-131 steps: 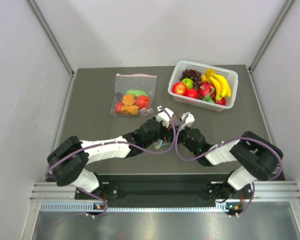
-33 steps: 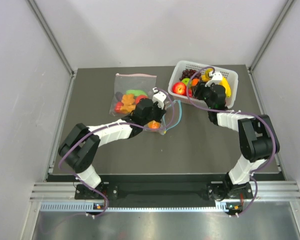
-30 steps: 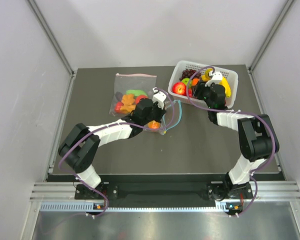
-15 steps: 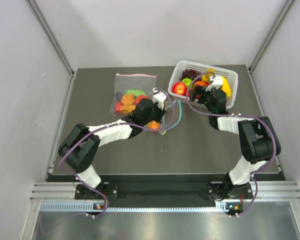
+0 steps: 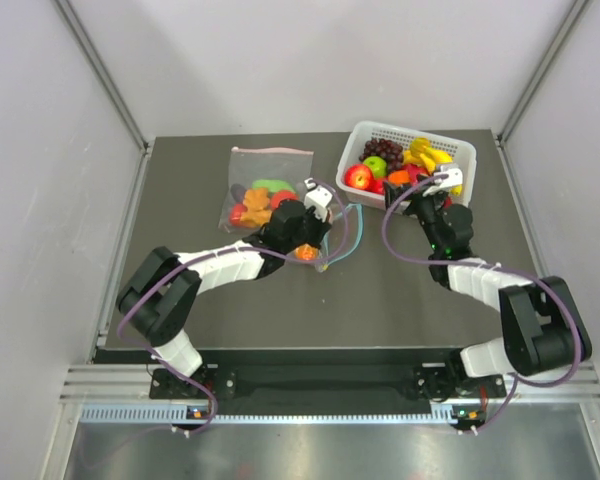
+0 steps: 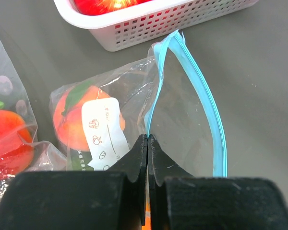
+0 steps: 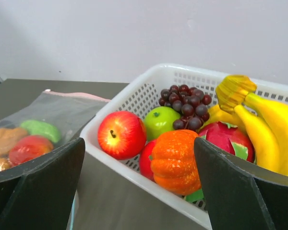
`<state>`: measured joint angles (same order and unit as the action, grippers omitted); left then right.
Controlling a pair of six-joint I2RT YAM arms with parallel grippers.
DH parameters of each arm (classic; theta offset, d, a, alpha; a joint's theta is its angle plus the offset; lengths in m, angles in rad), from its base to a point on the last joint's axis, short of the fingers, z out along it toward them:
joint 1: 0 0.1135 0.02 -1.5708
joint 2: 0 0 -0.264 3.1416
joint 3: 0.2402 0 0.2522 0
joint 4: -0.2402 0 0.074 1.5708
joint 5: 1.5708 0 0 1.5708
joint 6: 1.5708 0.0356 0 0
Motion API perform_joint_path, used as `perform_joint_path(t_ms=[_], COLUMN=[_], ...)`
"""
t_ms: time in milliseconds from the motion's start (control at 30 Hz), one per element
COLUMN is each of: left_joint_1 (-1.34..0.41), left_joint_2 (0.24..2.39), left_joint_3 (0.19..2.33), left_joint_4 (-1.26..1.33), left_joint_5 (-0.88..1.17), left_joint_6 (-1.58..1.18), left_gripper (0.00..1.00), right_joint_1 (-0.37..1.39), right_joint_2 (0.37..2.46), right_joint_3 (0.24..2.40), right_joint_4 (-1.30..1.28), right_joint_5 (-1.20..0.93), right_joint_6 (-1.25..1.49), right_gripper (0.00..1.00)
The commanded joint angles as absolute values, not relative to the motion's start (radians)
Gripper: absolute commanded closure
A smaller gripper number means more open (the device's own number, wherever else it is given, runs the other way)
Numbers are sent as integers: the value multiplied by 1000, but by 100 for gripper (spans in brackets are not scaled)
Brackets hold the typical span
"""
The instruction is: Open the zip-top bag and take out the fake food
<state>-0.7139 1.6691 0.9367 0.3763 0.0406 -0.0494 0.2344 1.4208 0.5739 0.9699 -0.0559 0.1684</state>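
Note:
The zip-top bag (image 5: 337, 235) lies at mid-table. In the left wrist view its teal zip strip (image 6: 209, 110) spreads in an open loop. An orange-peach fake food piece (image 6: 67, 117) with a green leaf sits inside behind the white print, and shows orange from above (image 5: 306, 252). My left gripper (image 6: 148, 140) is shut on the bag's near lip, also seen from above (image 5: 318, 232). My right gripper (image 7: 139, 143) is open and empty, just in front of the basket (image 5: 423, 197). An orange pumpkin piece (image 7: 176, 160) (image 5: 400, 177) lies in the basket.
A white basket (image 5: 464, 152) at the back right holds apples, grapes and bananas; its rim shows in both wrist views (image 7: 134, 91) (image 6: 149, 33). A larger clear bag with a pink zip (image 5: 265, 195) and its own pieces lies left of the small bag (image 7: 29, 129).
My right gripper has drawn back from over the basket toward the near side, leaving the orange pumpkin piece in it. My left gripper has held the bag still.

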Motion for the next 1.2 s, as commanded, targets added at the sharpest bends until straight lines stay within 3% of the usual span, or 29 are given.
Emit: perform_joint_path(t_ms=[0,167,267,367,500,1167], left_joint_1=[-707,-707,-707,-707,-707,-726], left_joint_2=[1617,1595,1580,1565,1557,1534], left_joint_3=[919,907,897,890,888,853], left_joint_4=[442,456,457,462,465,541], left_joint_5=[52,81,107,124,144,252], left_joint_6=[-44,-61,-67,-75,-80,-161], left_gripper=[100,100,100,100,100,100], right_joint_1=[279,400,423,439,471,592], right_joint_2=[1338,1231,1169,1125,1132,1511], right_joint_3=[526,453,413,348,319,406], right_joint_4=[1063,1002,968,994,983,1048], right_joint_5=[-101,-120,-194,-263,-331,-377], right_joint_6=[124,42,58,89,95,106], right_gripper=[7,12,21,37,43,49])
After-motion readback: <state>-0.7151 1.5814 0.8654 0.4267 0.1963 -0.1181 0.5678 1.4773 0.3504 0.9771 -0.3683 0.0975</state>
